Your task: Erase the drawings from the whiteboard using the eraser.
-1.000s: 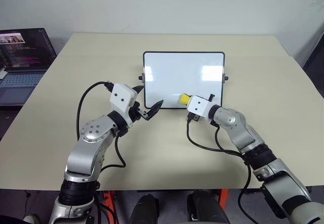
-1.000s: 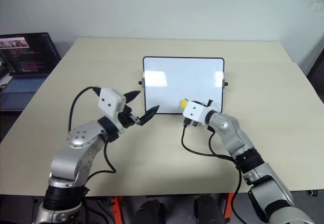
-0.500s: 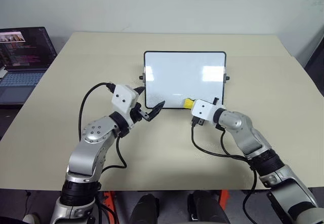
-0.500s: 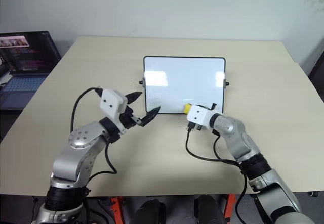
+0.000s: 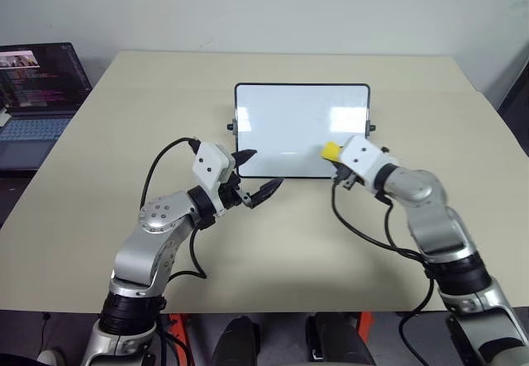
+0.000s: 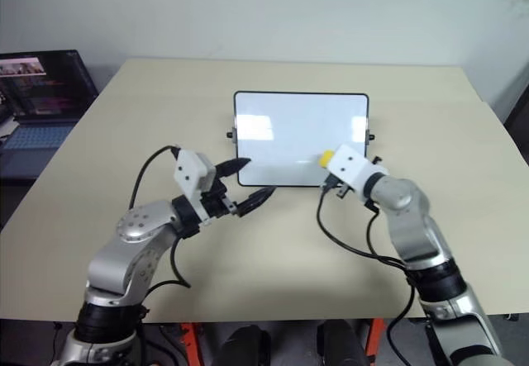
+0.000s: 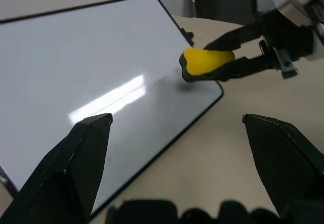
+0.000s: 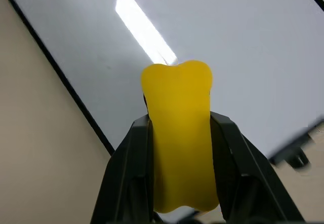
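You have nothing legible here: the laptop beyond the table's left edge shows screen lines too small to read, and the whiteboard carries no writing.

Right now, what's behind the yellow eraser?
The whiteboard stands behind the eraser, which the right claw holds. The visible white surface looks clean; whatever sits directly behind the eraser is hidden.
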You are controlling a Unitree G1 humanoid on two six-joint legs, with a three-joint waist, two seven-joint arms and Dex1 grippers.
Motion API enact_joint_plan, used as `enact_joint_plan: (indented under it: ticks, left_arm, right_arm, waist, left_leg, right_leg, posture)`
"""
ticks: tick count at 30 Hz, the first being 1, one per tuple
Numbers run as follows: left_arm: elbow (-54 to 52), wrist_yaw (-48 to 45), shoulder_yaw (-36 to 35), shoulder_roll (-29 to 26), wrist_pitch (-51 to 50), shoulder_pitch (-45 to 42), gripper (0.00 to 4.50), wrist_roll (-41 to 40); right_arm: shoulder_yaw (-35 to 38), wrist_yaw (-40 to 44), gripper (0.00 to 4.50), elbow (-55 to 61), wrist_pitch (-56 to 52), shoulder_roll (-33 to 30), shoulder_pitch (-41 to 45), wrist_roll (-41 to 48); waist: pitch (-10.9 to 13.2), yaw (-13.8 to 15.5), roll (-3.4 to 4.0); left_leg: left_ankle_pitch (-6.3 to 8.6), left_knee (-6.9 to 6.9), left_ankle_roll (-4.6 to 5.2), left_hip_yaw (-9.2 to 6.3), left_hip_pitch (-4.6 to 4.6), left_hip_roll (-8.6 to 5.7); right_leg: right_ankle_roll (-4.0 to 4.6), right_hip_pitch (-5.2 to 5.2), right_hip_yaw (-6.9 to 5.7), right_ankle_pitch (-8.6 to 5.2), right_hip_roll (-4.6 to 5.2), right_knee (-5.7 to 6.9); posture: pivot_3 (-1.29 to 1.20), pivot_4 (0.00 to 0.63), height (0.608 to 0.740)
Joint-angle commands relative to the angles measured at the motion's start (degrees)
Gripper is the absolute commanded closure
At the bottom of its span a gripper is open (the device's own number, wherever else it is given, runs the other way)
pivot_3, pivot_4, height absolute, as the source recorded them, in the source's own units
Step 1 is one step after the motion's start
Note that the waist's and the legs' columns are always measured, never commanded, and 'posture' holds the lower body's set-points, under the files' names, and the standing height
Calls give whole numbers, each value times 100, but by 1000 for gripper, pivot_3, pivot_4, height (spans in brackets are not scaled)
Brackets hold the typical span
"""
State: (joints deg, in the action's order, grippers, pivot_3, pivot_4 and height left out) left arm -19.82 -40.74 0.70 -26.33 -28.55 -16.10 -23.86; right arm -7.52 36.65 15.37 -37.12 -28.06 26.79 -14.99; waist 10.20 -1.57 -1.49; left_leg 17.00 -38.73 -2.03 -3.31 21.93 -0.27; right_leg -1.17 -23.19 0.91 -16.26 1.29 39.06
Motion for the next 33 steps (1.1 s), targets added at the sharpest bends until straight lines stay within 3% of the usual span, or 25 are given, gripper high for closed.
enact_joint_plan:
  ticks: [1, 9, 19, 25, 33]
  left_arm:
    - [-211, -381, -45, -186, -149, -68, 0, -383]
    - [26, -779, -53, -267, -239, -415, 0, -731]
    - [301, -1292, 267, -336, 26, -719, 0, -502]
    - [263, -1303, 403, -274, 209, -760, 0, -408]
    - [163, -1359, 467, -347, 296, -668, 0, -339]
  right_arm:
    - [531, 18, 3308, 572, -743, -168, -333, 219]
    - [1377, -415, 3308, 1211, -2156, -44, -872, 528]
    - [2426, -1380, 3308, 1571, -4248, 1197, -666, 957]
    - [2510, -1751, 3308, 1556, -4304, 1466, -692, 1148]
    - [2433, -1963, 3308, 1280, -4032, 1348, -645, 1382]
  waist:
    - [0, 2, 0]
    - [1, -14, 2]
    - [1, -5, 3]
    - [1, -9, 4]
    - [1, -11, 4]
  left_leg:
    - [0, 0, 0, -1, 0, 0]
    - [0, -1, 1, 3, -4, 0]
    - [0, 0, 1, 2, -4, -3]
    - [0, 1, 1, 2, -4, -2]
    - [1, 1, 2, 4, -4, -3]
  right_leg:
    - [0, 0, 0, 0, 0, 0]
    - [0, 1, 4, 0, -3, 5]
    - [0, 1, 4, 0, -5, 4]
    - [0, 0, 4, 0, -5, 4]
    - [0, 1, 4, -1, -5, 4]
  posture:
    - [0, 150, 740]
    - [0, 150, 740]
    - [0, 150, 740]
    - [0, 150, 740]
    - [0, 150, 740]
